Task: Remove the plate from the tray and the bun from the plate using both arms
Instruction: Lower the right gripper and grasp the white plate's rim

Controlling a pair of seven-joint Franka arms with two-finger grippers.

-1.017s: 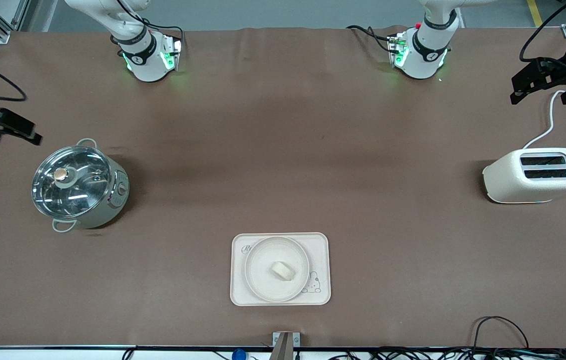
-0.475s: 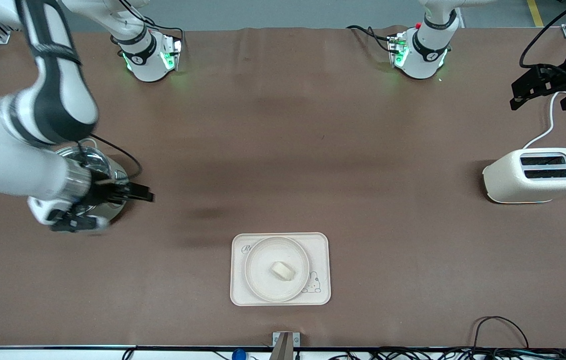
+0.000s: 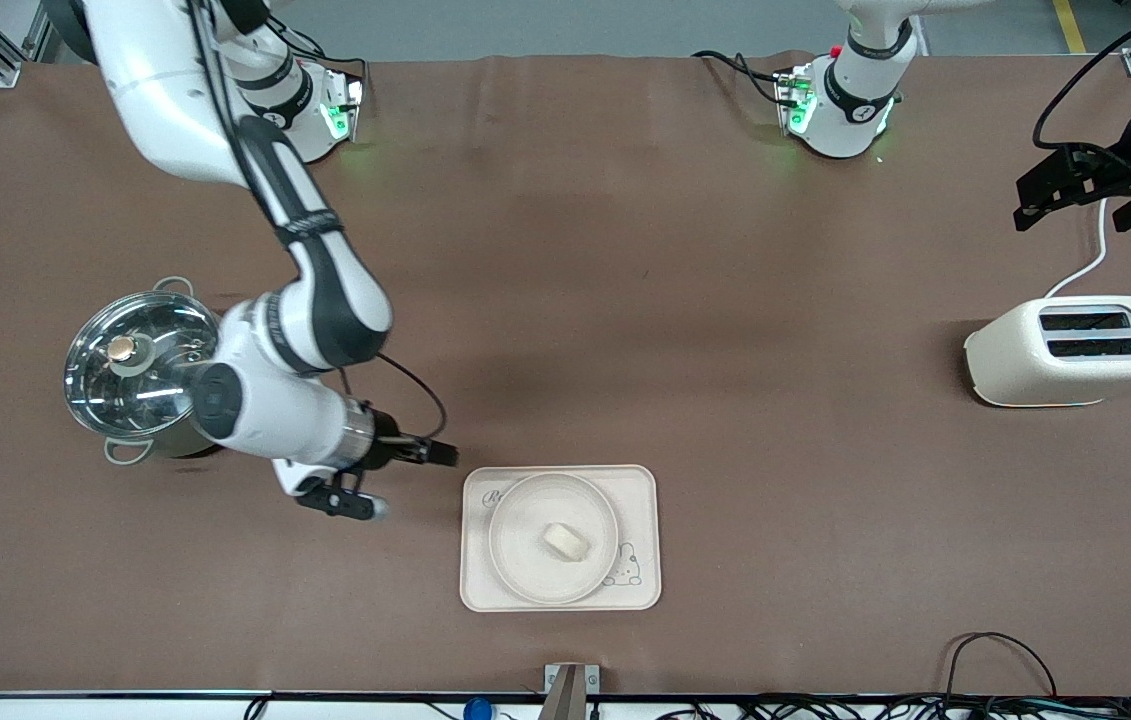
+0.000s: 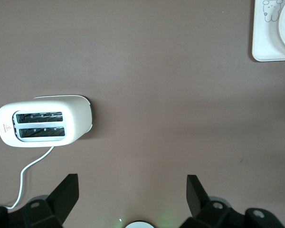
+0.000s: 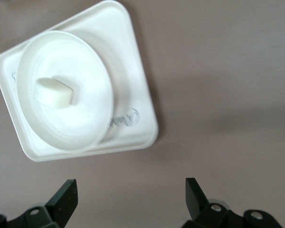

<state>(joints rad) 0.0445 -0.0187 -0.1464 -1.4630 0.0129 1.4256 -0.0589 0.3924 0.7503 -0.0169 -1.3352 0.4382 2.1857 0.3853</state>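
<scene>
Fingers of my right gripper point(image 3: 403, 478) spread wide and empty above bare brown cloth just beside the rectangular cream tray point(image 3: 641, 485), toward the right arm's end. My left gripper point(image 4: 133, 192) waits equally wide, empty, near the glossy white toaster point(image 3: 1071, 350). The round cream-white shallow plate point(image 3: 515, 560) sits on that tray; the small, smooth, pale oblong bun point(image 3: 565, 541) rests at its centre.
</scene>
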